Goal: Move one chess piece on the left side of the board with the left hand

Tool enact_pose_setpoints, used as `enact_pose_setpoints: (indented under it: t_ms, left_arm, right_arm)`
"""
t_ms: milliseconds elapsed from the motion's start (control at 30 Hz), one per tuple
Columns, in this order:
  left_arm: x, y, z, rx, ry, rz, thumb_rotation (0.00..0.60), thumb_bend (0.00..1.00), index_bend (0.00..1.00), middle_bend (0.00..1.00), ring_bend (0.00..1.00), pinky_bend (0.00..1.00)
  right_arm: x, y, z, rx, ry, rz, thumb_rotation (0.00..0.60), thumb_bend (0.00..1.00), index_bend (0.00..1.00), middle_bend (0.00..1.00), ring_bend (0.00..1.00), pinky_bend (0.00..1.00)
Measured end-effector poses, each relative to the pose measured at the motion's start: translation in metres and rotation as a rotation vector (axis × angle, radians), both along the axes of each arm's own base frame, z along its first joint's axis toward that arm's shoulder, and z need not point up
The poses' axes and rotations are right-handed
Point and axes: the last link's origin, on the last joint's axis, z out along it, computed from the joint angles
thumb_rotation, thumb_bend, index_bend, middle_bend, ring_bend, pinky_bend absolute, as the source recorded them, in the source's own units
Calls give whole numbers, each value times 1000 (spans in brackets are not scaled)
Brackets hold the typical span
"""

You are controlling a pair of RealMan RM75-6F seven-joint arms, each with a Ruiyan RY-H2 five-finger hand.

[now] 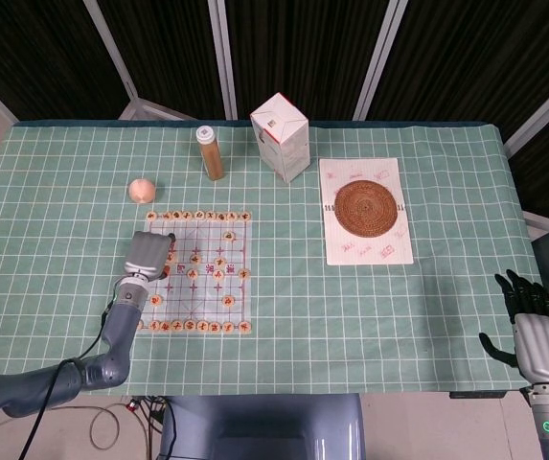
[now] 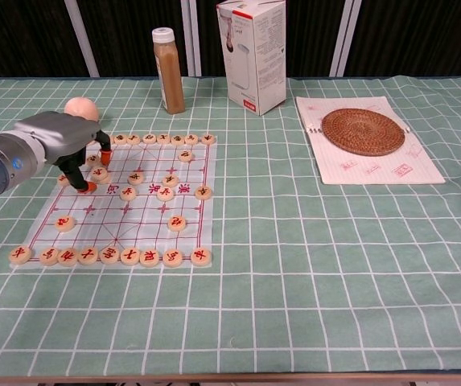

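Note:
A Chinese chess board (image 2: 146, 213) lies on the green checked cloth, with round wooden pieces lined along its near and far rows and several scattered in between. My left hand (image 2: 57, 138) hangs over the board's left side (image 1: 200, 287), fingers pointing forward and a little down. Two orange fingertips (image 2: 82, 186) stand apart on either side of one piece (image 2: 99, 173), which lies flat on the board. I see no piece in the hand's grip. In the head view this hand (image 1: 146, 255) covers the left files. My right hand (image 1: 535, 335) rests off the table's near right corner, fingers spread, holding nothing.
Beyond the board stand a peach-coloured ball (image 2: 80, 107), a brown bottle (image 2: 168, 71) and a white carton (image 2: 254, 52). A woven round mat (image 2: 362, 131) lies on a notebook at the right.

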Motion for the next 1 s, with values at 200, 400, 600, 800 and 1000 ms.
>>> enact_pose_setpoints:
  t_ms: [200,400,600,800,1000]
  left_arm:
    - [3,0,3,12,-30,-1,600,168,267,1000,958,959]
    - [7,-2,12,30,-73,-14,600,165,265,1000,952,959]
    - [14,-11,34,65,-139,-54,600,165,227,905,816,849]
    - [7,-35,76,160,-204,-118,600,161,30,380,357,460]
    - [-25,-85,123,257,-234,-154,600,81,0,19,16,85]
  right_arm:
    - [0,0,0,0,0,1,600,344,0,0,0,0]
    - [0,0,0,2,1,3,600,344,0,0,0,0]
    - [0,1,0,2,5,5,600,345,0,0,0,0]
    - [1,1,0,2,15,15,600,344,0,0,0,0]
    - [2,1,-1,1,32,27,600,344,0,0,0,0]
